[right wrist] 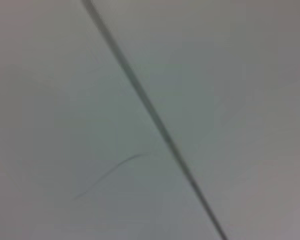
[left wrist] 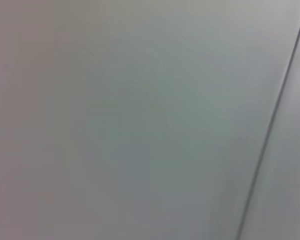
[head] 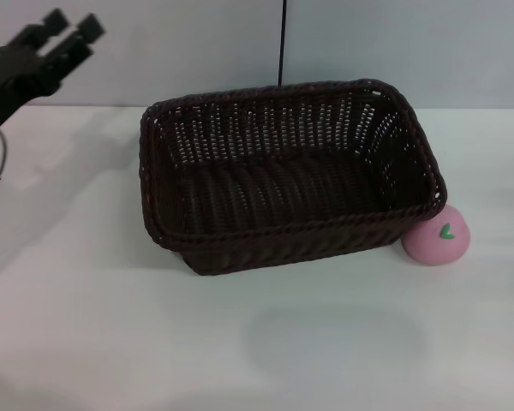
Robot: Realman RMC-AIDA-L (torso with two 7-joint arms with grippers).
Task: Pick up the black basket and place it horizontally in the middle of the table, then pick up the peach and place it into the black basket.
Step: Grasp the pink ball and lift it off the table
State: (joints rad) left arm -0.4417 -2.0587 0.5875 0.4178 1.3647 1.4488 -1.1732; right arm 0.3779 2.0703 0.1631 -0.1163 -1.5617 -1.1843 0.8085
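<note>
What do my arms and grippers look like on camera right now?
Only the left gripper shows, in the head view: matte black, with two blocky squared finger tips on a dark angular body, and a thin black cable looping beneath it. No markings are readable. The right arm and gripper are out of view.

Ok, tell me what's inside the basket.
Nothing shows inside the basket: only its dark woven floor and walls. The near wall hides a strip of floor behind it. The peach sits outside on the table, at the basket's right near corner.
</note>
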